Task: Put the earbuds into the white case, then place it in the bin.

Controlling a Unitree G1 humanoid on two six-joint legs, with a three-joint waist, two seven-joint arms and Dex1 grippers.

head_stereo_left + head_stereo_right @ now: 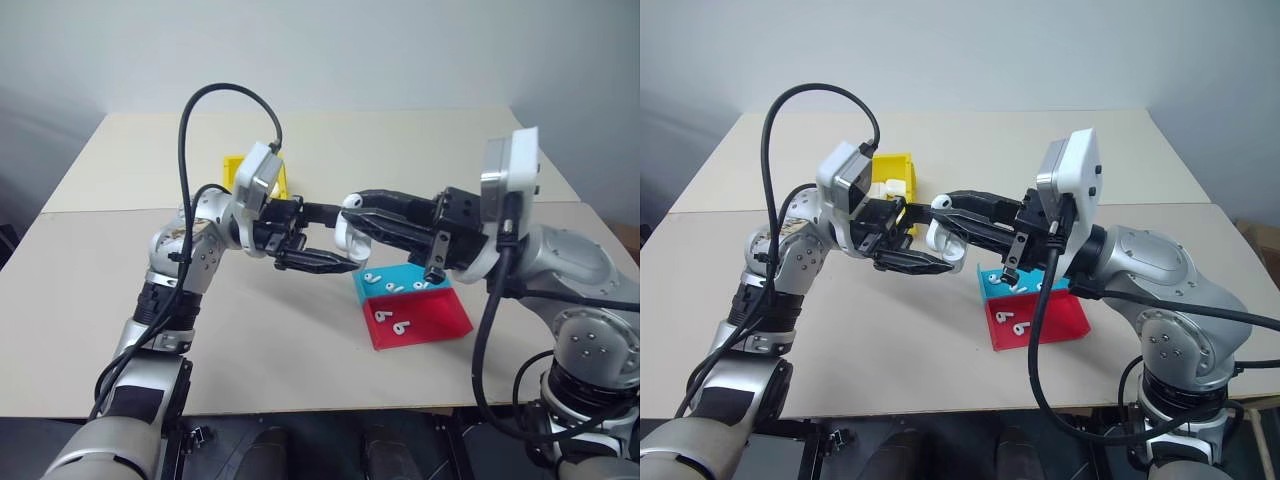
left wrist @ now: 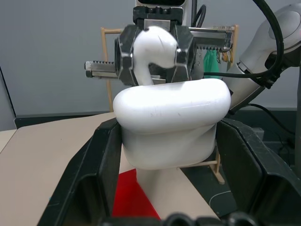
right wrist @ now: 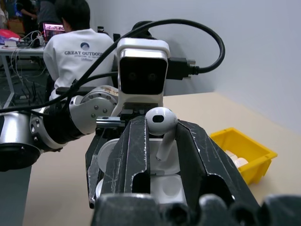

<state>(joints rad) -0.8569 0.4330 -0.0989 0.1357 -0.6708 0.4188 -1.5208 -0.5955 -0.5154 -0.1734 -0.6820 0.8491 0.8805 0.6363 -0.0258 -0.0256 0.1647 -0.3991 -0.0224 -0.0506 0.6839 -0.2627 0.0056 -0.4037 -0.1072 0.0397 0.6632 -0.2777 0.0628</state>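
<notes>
The white case [image 2: 171,120] was held above the table [image 1: 450,150], lid open, clamped between the fingers of the left gripper [image 1: 312,240]. One earbud [image 3: 161,129] was pinched between the fingers of the right gripper [image 1: 362,212], its stem pointed down into the open case. The two grippers were met tip to tip over the table's middle, with bare surface in front of them and behind. The remaining earbuds [image 1: 398,325] were lying on the blue-and-red tray [image 1: 440,318], just below the right gripper. The bin [image 1: 895,165] was standing behind the left gripper, partly hidden by it, with white items inside. Contact between earbud and case socket could not be made out. A seated person [image 3: 70,47] was visible in the background.
</notes>
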